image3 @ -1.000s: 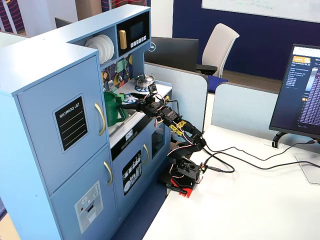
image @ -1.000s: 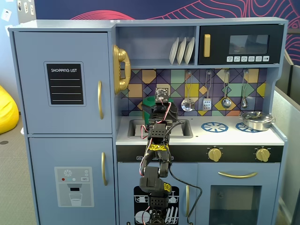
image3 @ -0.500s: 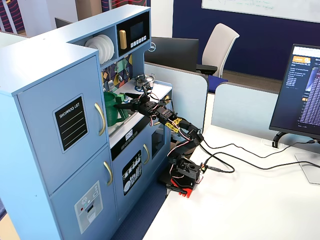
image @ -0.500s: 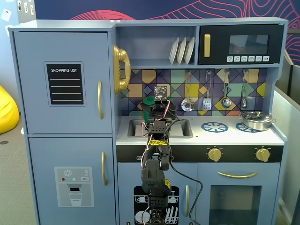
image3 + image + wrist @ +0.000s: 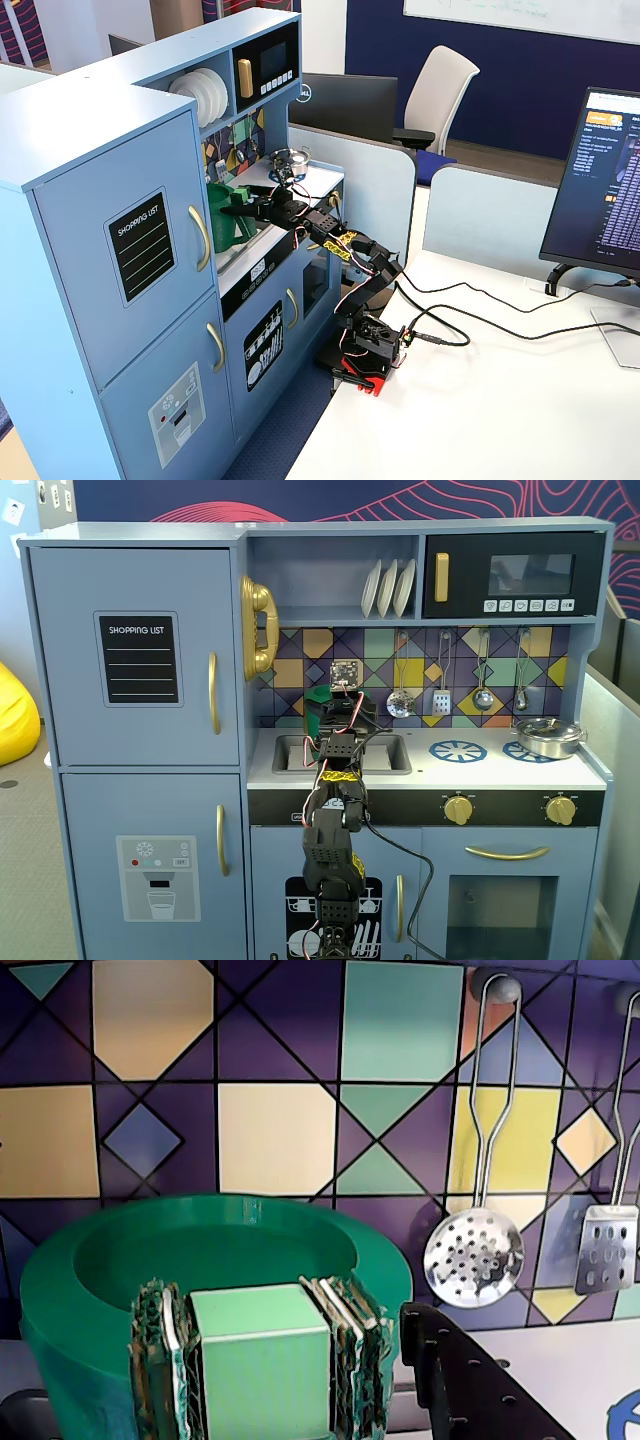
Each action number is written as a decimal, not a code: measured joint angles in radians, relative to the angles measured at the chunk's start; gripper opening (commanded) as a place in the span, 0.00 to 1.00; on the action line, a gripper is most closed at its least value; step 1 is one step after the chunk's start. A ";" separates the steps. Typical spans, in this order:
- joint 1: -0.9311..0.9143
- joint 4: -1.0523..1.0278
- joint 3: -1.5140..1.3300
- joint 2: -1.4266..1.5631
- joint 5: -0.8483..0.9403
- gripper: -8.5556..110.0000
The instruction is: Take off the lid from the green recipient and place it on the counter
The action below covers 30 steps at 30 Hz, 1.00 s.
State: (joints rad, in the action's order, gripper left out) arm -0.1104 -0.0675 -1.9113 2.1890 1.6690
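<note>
Clenched on the lid's (image 5: 215, 1250) light-green handle (image 5: 262, 1365) low in the wrist view, my claw (image 5: 262, 1370) pinches it between taped fingers (image 5: 160, 1370). That lid sits on the green recipient (image 5: 222, 217) beside the sink (image 5: 385, 752). Risk: a tilted lift could drag the recipient. Bench (image 5: 500, 768) lies clear rightward; the backsplash (image 5: 280, 1080) crowds behind.
</note>
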 measured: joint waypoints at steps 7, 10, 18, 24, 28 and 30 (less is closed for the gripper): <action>0.000 0.000 0.011 -0.012 -0.003 0.32; 0.002 0.000 0.011 -0.015 -0.009 0.17; 0.018 0.032 0.011 -0.015 -0.017 0.07; 0.026 0.054 0.009 -0.017 -0.018 0.07; 0.029 0.094 0.008 -0.018 -0.017 0.07; 0.029 0.112 0.008 -0.018 -0.012 0.07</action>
State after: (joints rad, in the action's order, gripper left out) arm -0.0813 0.0445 -1.9037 2.1706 1.6567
